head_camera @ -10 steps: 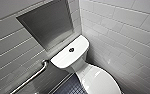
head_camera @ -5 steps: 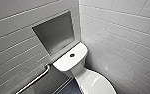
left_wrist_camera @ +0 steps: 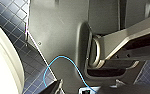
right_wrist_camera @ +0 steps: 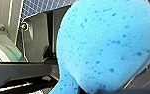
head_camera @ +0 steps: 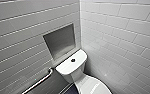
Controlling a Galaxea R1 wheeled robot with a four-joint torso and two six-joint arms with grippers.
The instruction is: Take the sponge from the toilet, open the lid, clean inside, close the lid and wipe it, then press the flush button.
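Observation:
The white toilet (head_camera: 66, 71) stands in the corner of two tiled walls in the head view. Its flat tank top carries a dark round flush button (head_camera: 73, 60). In front of the tank the glossy oval lid (head_camera: 93, 86) lies down over the bowl. The bright blue sponge (right_wrist_camera: 103, 45) looms very large in the right wrist view, and it narrows to a squeezed neck where my right gripper (right_wrist_camera: 68, 83) is shut on it. A curved white ceramic side of the toilet (left_wrist_camera: 3, 62) shows in the left wrist view over dark blue floor tiles (left_wrist_camera: 8, 15).
A grey recessed niche (head_camera: 61, 41) sits in the wall above the tank. A metal grab bar (head_camera: 39, 82) runs along the wall to the left of the toilet. A thin blue cable (left_wrist_camera: 63, 65) loops over the robot's own dark body.
The whole head picture has shifted: the toilet and niche sit lower in it than a second ago, so the camera has moved. No object has moved by itself.

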